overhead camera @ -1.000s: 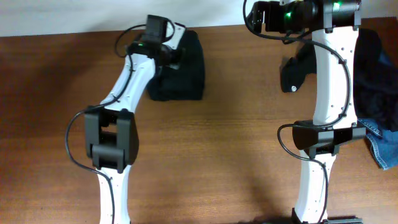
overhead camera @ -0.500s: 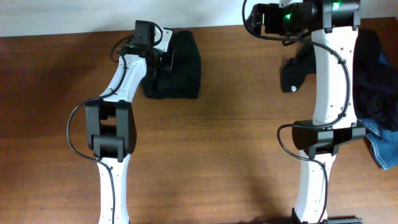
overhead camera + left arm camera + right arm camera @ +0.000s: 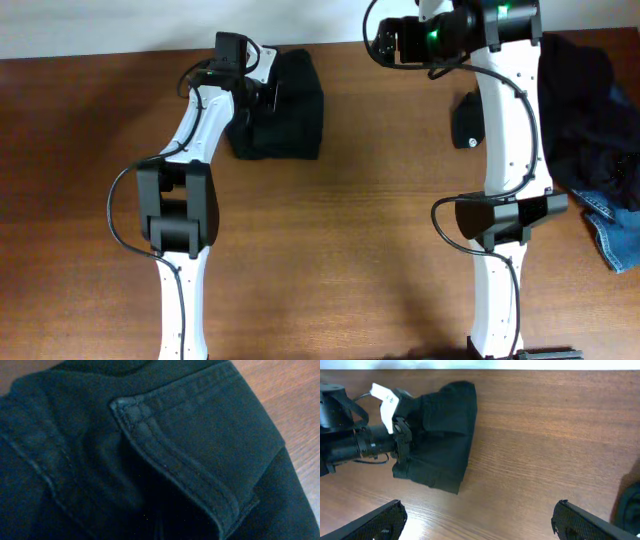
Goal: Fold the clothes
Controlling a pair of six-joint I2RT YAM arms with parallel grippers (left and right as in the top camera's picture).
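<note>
Folded black fabric garment (image 3: 285,115): soft, limp, light; grasp thick stitched hem (image 3: 180,480). Left end effector (image 3: 262,92) closed, at garment, perhaps pinching. Right end effector (image 3: 480,527) wide, empty.

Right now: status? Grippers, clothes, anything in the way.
Left gripper shut, against the folded garment; grip not visible. Right gripper open, empty. Unfolded pile at right. Nothing seen in the way.

A reddish-brown wooden table (image 3: 340,240) with fine grain fills the overhead view. Beyond its far edge runs 1 pale, plain strip (image 3: 90,22), evenly lit.
</note>
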